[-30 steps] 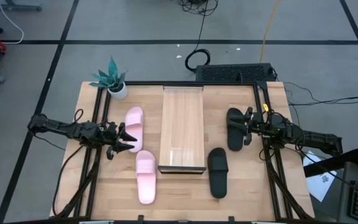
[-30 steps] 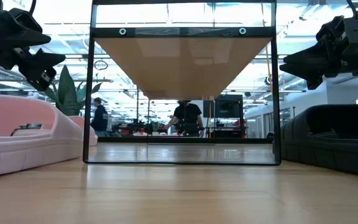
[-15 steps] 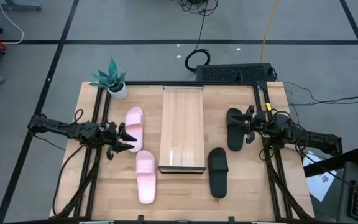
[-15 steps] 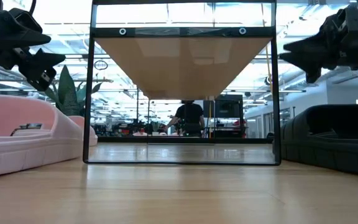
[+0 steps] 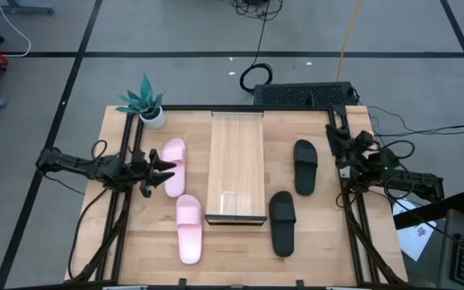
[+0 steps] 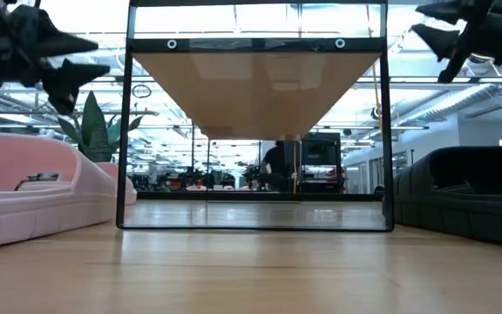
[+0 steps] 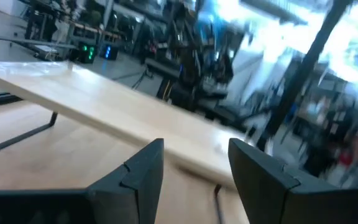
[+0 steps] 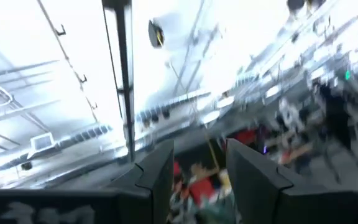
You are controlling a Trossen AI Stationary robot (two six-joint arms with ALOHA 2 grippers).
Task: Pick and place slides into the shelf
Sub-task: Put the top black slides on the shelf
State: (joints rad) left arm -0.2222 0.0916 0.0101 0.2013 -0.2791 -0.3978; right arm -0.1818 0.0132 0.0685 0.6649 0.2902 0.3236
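The left end effector (image 5: 166, 167) hovers with fingers apart, empty, just beside the far pink slide (image 5: 172, 155), the near pink slide (image 5: 188, 228) and wooden shelf (image 5: 236, 165) beyond it, while two black slides (image 5: 304, 166) lie between shelf and the parted, empty right end effector (image 5: 334, 138).

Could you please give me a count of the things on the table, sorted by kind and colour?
Pink slides: 2
Black slides: 2
Shelf: 1
Potted plant: 1
Total: 6
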